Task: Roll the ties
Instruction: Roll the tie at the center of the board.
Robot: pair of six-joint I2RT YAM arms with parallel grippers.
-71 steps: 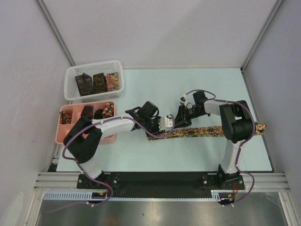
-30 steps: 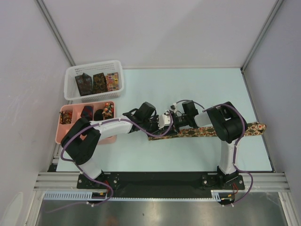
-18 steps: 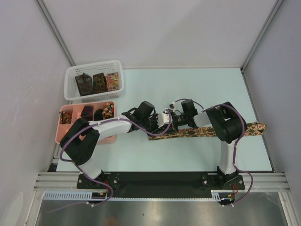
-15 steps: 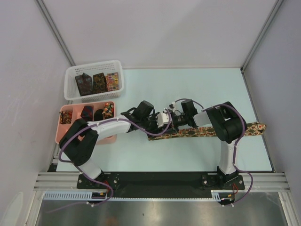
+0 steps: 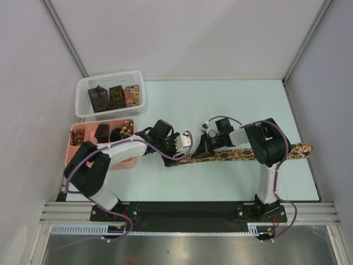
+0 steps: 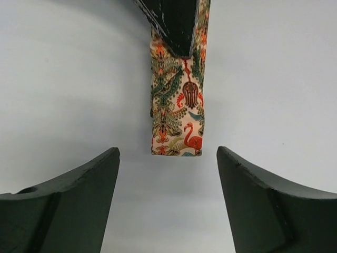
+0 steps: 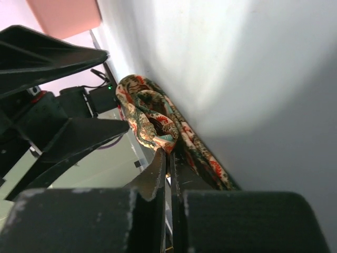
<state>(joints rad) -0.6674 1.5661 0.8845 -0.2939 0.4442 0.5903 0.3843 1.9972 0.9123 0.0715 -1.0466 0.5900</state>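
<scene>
Left tool (image 6: 167, 149) spread, pulled back from tie (image 6: 177, 108) end, right tool (image 7: 169, 158) apparently pinching its fold.

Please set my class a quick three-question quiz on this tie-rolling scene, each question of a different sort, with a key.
1. True or false: the left claw is shut on the tie.
2. How many folded ties stand in the white basket? A two, B three, C five.
3. Fill in: the end of the tie on the table is pinched by the ___ claw.

Key: 1 false, it is open. 2 B. 3 right; the right claw is shut on it.
</scene>
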